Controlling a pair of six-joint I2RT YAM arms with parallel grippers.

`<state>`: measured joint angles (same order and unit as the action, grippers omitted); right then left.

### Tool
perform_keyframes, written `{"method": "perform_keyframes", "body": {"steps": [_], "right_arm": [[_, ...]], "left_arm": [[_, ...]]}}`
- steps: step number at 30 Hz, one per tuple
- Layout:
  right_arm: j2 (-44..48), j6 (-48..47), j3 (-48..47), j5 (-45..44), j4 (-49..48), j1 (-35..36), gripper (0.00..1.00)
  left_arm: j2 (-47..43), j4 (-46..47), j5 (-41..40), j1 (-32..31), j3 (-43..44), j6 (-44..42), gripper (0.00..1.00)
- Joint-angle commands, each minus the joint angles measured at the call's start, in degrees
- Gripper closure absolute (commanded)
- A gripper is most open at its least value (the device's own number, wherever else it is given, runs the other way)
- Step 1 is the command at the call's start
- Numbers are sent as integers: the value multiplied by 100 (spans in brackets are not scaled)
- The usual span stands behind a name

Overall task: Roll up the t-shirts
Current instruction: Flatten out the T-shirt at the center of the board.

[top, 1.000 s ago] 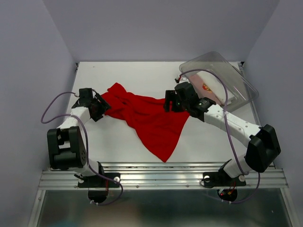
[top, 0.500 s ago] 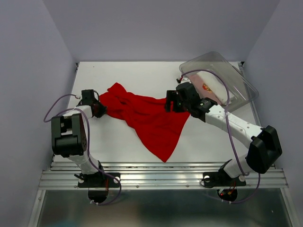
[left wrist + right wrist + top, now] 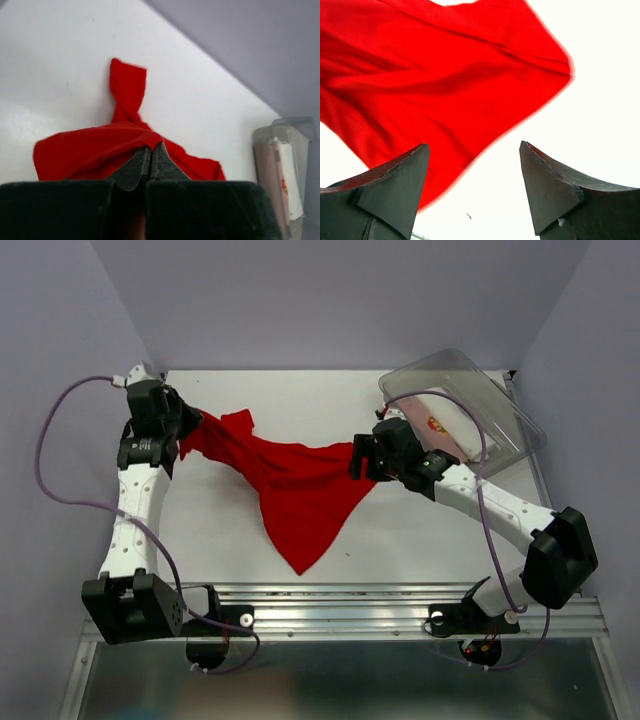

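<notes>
Left gripper, jaws clamped on the far-left corner of the red t-shirt; right gripper, jaws apart, hovers at its right edge. Shirt lies crumpled mid-table. Likely risk: the thin pinch slips, letting cloth bunch.

fwiw my left arm and right arm are white links with chunky black joints, each trailing a looping purple cable. The right gripper has dark grey wedge fingers.
</notes>
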<state>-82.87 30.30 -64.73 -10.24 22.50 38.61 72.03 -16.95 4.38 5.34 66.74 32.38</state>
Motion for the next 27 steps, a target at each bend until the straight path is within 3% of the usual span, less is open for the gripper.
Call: {"method": "perform_keyframes", "body": {"steps": [1, 6, 8, 17, 21, 27], "right_arm": [[-1, 72, -206, 75, -132, -11, 22], [183, 239, -347, -293, -176, -11, 21], [341, 265, -339, -652, -193, -11, 18], [921, 370, 3, -1356, -167, -397, 16], [1431, 450, 294, -1533, -158, -758, 16], [1775, 301, 426, -1446, -88, -961, 14]], "left_arm": [[-286, -370, -105, 19, 1023, -486, 100], [-84, -414, 721, -155, 2237, -628, 100], [-127, -380, 670, -741, 2326, -584, 100], [-23, 340, 468, -3825, 887, 390, 100], [153, 754, 362, -4829, 297, 760, 100], [557, 895, 371, -5245, 286, 683, 100]]}}
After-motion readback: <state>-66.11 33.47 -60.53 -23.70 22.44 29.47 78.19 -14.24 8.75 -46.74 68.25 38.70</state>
